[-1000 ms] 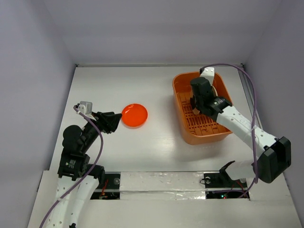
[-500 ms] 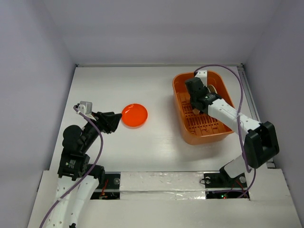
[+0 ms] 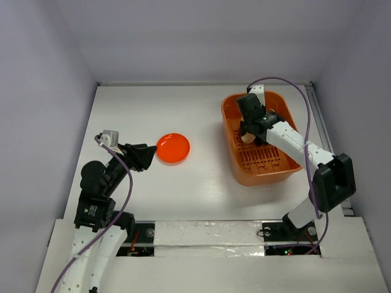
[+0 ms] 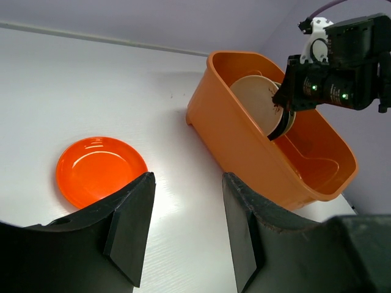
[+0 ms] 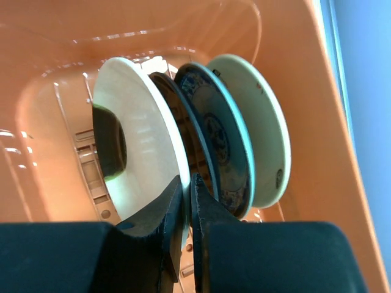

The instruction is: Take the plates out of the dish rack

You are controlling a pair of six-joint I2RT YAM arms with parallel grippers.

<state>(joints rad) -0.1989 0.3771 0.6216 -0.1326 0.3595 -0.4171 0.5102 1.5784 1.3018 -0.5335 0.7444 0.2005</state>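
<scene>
The orange dish rack [image 3: 257, 177] stands at the right; it also shows in the left wrist view [image 4: 239, 154]. Several plates stand on edge in it: a cream plate [image 5: 143, 137] with a dark brown patch in front, a black plate [image 5: 173, 97], a blue-grey patterned plate [image 5: 215, 131], and a cream plate with small marks [image 5: 259, 125]. My right gripper [image 5: 189, 186] is inside the rack [image 5: 55, 85], shut on the rim of the front cream plate; it also shows in the top view [image 3: 248, 130]. The orange-red plate [image 3: 173, 148] lies flat on the table. My left gripper [image 3: 149, 156] is open and empty just left of it.
White table [image 3: 140, 110] inside purple walls. The right arm's purple cable [image 3: 287, 82] arcs over the rack's far end. A taped strip [image 3: 208, 235] runs along the near edge between the arm bases.
My right gripper has moved a little to the left with the front plate. The left arm and the orange-red plate have not moved.
</scene>
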